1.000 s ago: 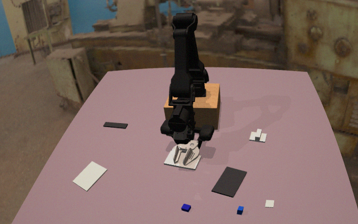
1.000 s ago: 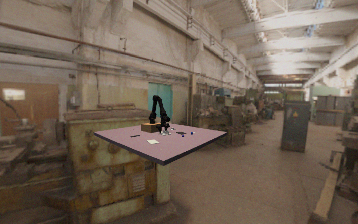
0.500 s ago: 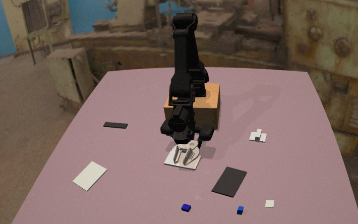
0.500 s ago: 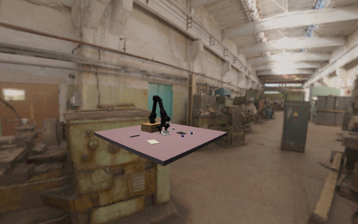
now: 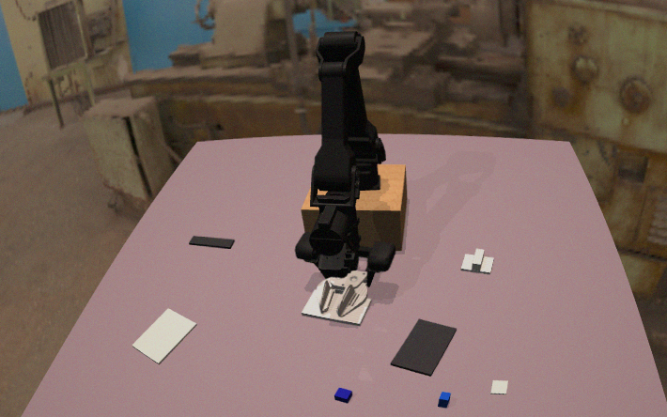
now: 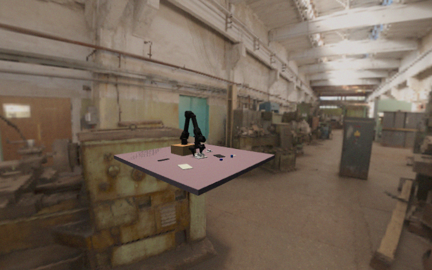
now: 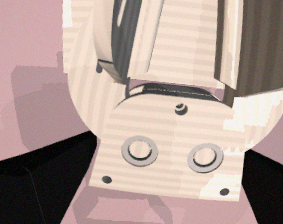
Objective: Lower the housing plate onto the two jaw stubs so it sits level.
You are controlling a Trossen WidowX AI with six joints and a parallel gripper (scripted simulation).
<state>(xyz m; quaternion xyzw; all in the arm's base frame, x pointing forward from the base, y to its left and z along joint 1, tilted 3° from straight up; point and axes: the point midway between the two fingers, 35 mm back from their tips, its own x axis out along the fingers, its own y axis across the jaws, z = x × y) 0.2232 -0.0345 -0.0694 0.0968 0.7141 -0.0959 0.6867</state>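
Note:
The pale housing plate (image 7: 167,175) lies over the rear ends of the two jaws. In the wrist view a round stub end shows inside each of its two ringed holes. It looks roughly level, but any small gap beneath it cannot be made out. The left jaw (image 5: 326,298) and the right jaw (image 5: 347,300) stand up from the white base (image 5: 311,310). My gripper (image 5: 348,278) (image 7: 166,145) is open, with one black finger on each side of the plate. The fingertips are partly hidden behind the plate's edges in the wrist view.
A small white stepped piece (image 5: 477,262) stands to the right. A dark panel (image 5: 424,347), a cream panel (image 5: 163,335), a black strip (image 5: 211,242), a small cream square (image 5: 499,387) and two blue blocks (image 5: 343,394) (image 5: 443,399) lie around. The wooden box (image 5: 351,227) is behind.

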